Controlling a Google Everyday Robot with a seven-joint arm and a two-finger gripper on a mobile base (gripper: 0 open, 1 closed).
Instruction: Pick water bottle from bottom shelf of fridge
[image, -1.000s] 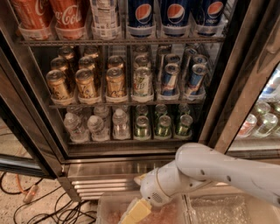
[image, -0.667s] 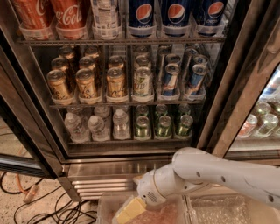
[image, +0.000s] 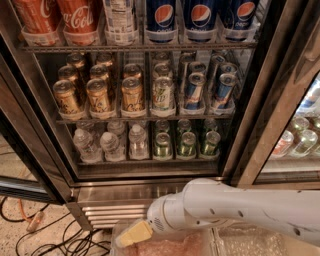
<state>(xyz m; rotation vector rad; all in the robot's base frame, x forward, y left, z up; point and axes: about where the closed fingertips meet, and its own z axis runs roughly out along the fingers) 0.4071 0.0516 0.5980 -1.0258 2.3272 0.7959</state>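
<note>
The gripper (image: 134, 233) hangs low, below and in front of the bottom shelf (image: 145, 163), pale tip pointing down-left. From where I stand I cannot tell whether it is open or closed, and nothing appears to be in it. The white arm (image: 240, 210) behind it runs off to the right, crossing in front of the ribbed base grille (image: 107, 212) under that shelf.

The fridge (image: 37, 125) stands open. On the left half of the bottom shelf sit several clear bottles with white caps. The water bottle (image: 138, 142) nearest the shelf's middle looks the easiest target, with two more (image: 111, 146) to its left. The shelf's right half holds green cans (image: 186, 144).

As I judge it, the pick has barely begun. No bottle is touched, and the reach up and in, the grasp and the withdrawal all remain.

One rack above the bottom shelf are gold cans (image: 100, 95) with script I can't read, then slim blue-and-silver cans (image: 195, 90). Higher up, red cans (image: 75, 20) read Coca-Cola, and blue ones (image: 200, 15) carry the Pepsi globe.
</note>
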